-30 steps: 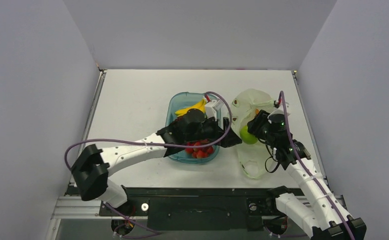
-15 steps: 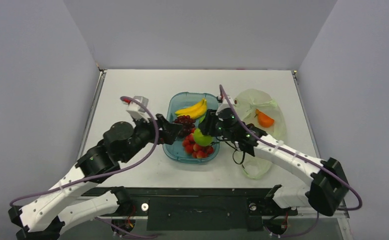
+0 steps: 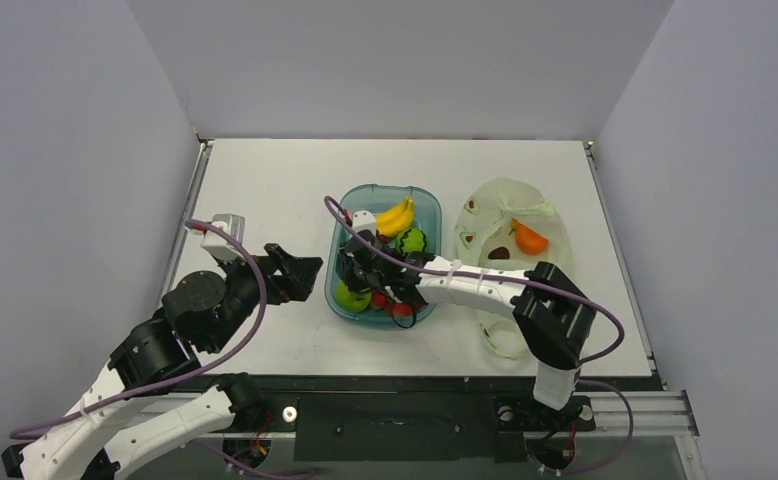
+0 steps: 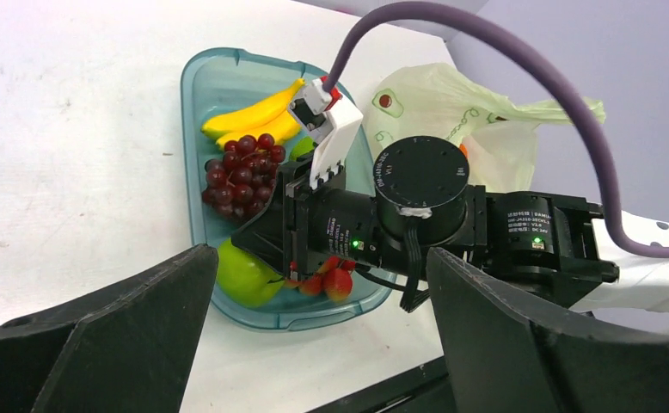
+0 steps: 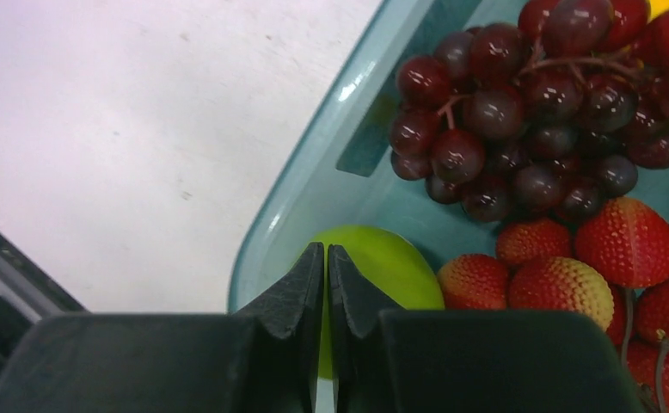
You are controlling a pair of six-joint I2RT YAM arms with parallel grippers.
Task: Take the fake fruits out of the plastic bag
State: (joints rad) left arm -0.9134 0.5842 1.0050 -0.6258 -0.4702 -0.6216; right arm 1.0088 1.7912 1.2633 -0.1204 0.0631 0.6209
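Right gripper [image 5: 326, 251] closed tight, empty, tips over the green apple [image 5: 391, 268] in near-left corner of the teal tray [image 5: 312, 191]. Right forearm [image 3: 475, 285] lies flat, reaching left past the plastic bag [image 3: 506, 336], elbow bent near table [image 3: 265, 180] edge. Left gripper [image 3: 293, 271] spread wide, empty, beside tray's left rim. 2 fruits in bag: orange [image 3: 531, 240], dark plum [image 3: 498, 253].

Seen from above: white matte table [image 3: 265, 190] filling the middle of the frame. Boxed in on 3 sides by plain pale-grey walls: left wall [image 3: 65, 150], back wall [image 3: 395, 60] at the top, right wall [image 3: 725, 150]. Along the lower edge, black bar [image 3: 395, 385] on an aluminium rail [image 3: 645, 405]. Lit evenly and softly, with only faint shadows.
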